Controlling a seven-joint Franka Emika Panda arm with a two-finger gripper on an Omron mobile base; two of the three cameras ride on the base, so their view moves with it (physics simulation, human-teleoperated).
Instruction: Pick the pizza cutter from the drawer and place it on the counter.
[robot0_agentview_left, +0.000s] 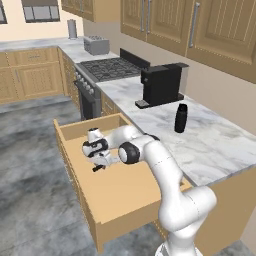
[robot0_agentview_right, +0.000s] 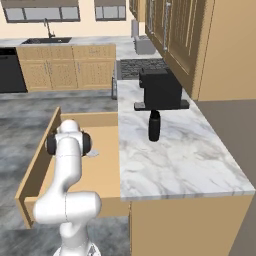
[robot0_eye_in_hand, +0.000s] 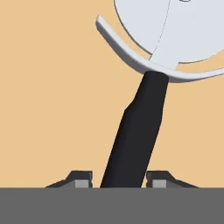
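The pizza cutter (robot0_eye_in_hand: 139, 127) lies on the tan floor of the open drawer (robot0_eye_in_hand: 43, 109), its black handle running up to the silvery wheel (robot0_eye_in_hand: 188, 26). My gripper (robot0_eye_in_hand: 119, 180) reaches down into the drawer (robot0_agentview_left: 65, 127) and is open around the lower end of the handle, one fingertip (robot0_eye_in_hand: 81, 179) on each side. From the left base view the gripper (robot0_agentview_left: 101, 162) sits low in the drawer's middle, with the black handle end (robot0_agentview_left: 97, 168) poking out beneath it. To the right runs the marble counter (robot0_agentview_left: 210, 145). The right base view shows my arm covering the hand above the drawer (robot0_agentview_right: 107, 172), beside the counter (robot0_agentview_right: 170, 160).
An upright black bottle (robot0_agentview_left: 181, 118) (robot0_agentview_right: 154, 126) stands on the counter near a black coffee machine (robot0_agentview_left: 161, 85) (robot0_agentview_right: 160, 90). Beyond them are the stove (robot0_agentview_left: 107, 68) and a toaster (robot0_agentview_left: 96, 45). The drawer's walls surround the hand.
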